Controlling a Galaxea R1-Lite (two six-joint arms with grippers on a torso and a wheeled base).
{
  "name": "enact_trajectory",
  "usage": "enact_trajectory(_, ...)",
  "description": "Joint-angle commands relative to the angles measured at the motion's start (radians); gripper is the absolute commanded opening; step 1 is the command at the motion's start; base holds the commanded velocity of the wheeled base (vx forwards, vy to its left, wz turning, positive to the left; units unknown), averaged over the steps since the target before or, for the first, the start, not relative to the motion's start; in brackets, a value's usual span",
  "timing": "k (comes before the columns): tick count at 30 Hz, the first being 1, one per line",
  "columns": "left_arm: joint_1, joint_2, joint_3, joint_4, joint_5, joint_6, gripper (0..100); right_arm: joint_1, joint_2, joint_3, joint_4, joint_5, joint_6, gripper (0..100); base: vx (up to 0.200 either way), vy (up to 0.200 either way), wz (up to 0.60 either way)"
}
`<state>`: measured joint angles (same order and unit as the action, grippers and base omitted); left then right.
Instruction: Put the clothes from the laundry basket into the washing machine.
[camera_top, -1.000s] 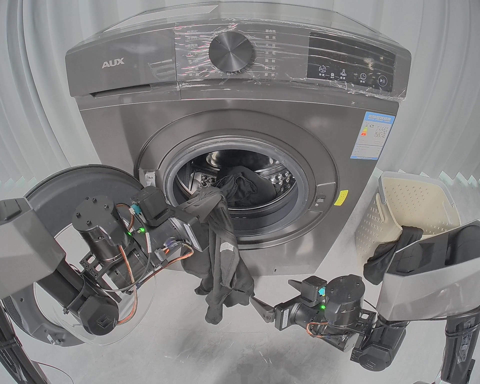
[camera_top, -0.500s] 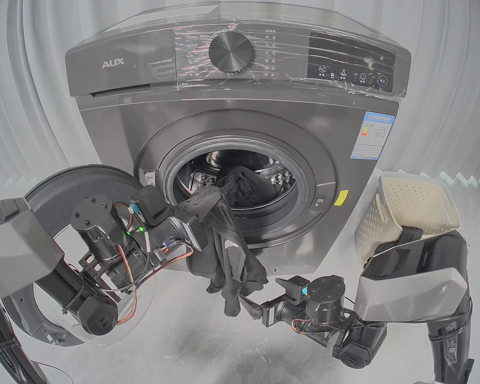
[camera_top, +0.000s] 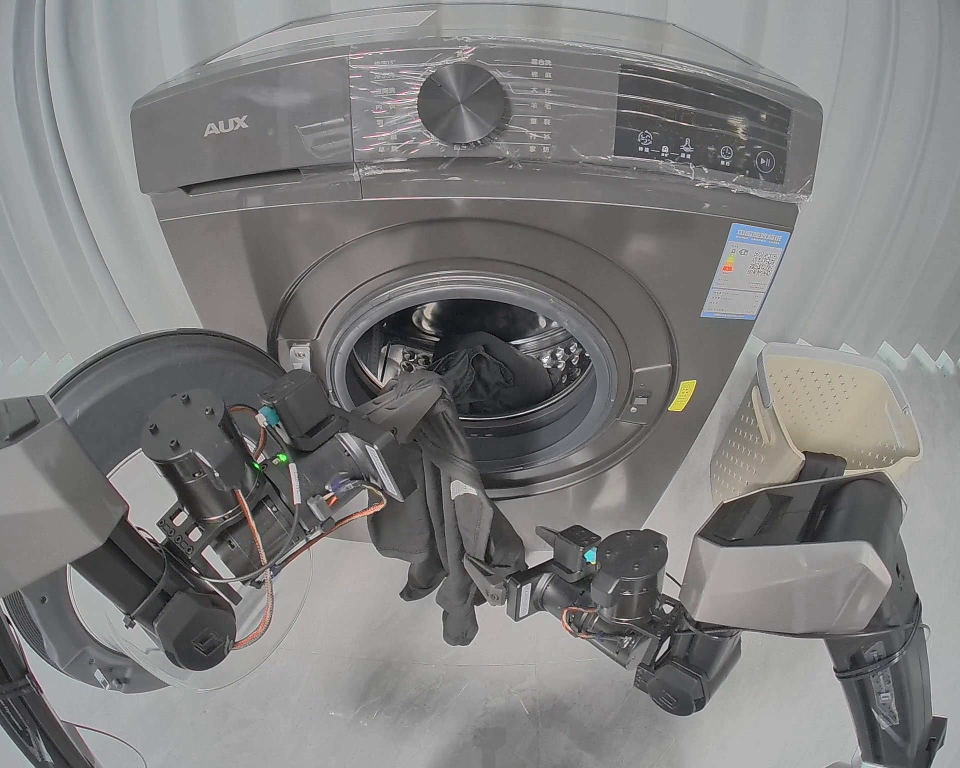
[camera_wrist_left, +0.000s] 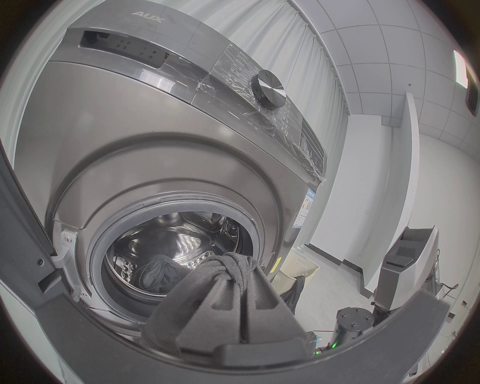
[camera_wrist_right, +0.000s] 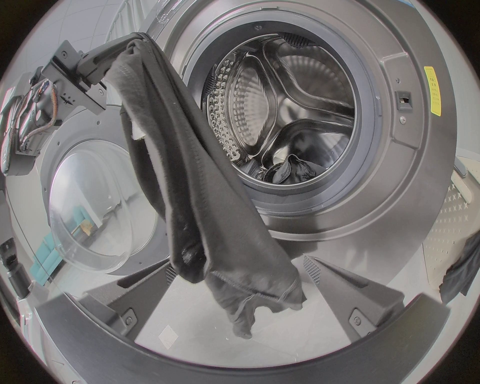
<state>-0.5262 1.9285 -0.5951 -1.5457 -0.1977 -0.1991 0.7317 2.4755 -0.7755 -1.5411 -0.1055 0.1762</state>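
Garment (camera_top: 445, 500), soft and limp, hangs from the left gripper (camera_top: 405, 400), clamped on its top at the mouth of the washing machine (camera_top: 600, 250). Right gripper (camera_top: 482, 578) gapes wide at the trailing tail, likely the best hold

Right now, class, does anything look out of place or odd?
The dark garment in the left gripper hangs outside the washing machine, dangling towards the floor instead of lying in the drum.

Grey angular arm shells (camera_top: 790, 570), black cylindrical wrist joints (camera_top: 185, 440), orange braided cables (camera_top: 258, 540), green lights (camera_top: 283, 459)
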Motion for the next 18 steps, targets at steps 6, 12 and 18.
enact_trajectory(6, 0.002, -0.003, 0.005, -0.001, 0.000, 0.000, 0, 0.009, 0.054, -0.094, -0.002, 0.007, -0.004, 100, 0.000, 0.000, 0.00)
enact_trajectory(12, 0.002, -0.003, 0.005, -0.001, 0.003, 0.000, 0, 0.008, 0.057, -0.111, -0.002, 0.017, -0.004, 100, 0.000, 0.000, 0.00)
enact_trajectory(18, 0.000, -0.002, 0.001, -0.001, 0.012, 0.000, 0, 0.000, 0.072, -0.131, -0.004, 0.017, -0.003, 100, 0.000, 0.000, 0.00)
